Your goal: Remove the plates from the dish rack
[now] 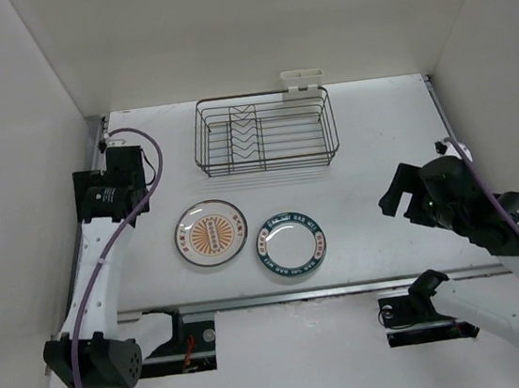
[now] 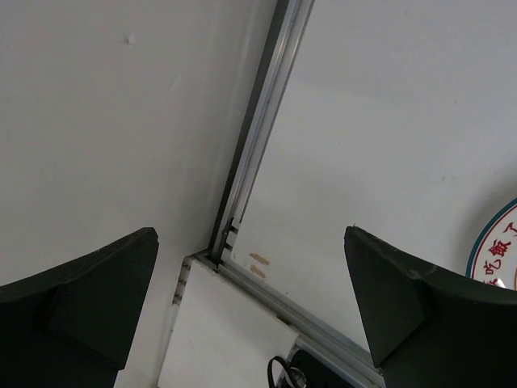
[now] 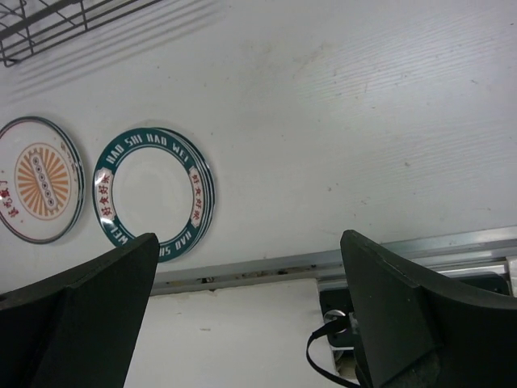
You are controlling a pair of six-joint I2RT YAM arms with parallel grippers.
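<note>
Dish rack (image 1: 266,133) holds no plates. Orange-sunburst plate (image 1: 211,232) and teal-banded plate (image 1: 289,243) lie flat in front of it, just beside each other. Left gripper (image 2: 250,242) and right gripper (image 3: 250,241) are wide open and empty. Unloading looks finished; next is probably only parking the arms.

- Flat white tabletop (image 1: 379,160), matt, with faint scuffs.
- Closed in on 3 sides by plain white panels: left wall (image 1: 7,140), back wall (image 1: 258,24), right wall (image 1: 498,51).
- Silver metal rail (image 1: 347,288) along the near edge; side rail (image 2: 257,121) along the left edge.
- Lower white ledge (image 1: 299,359) in front of the near rail.
- Even, soft light; only weak shadows.
</note>
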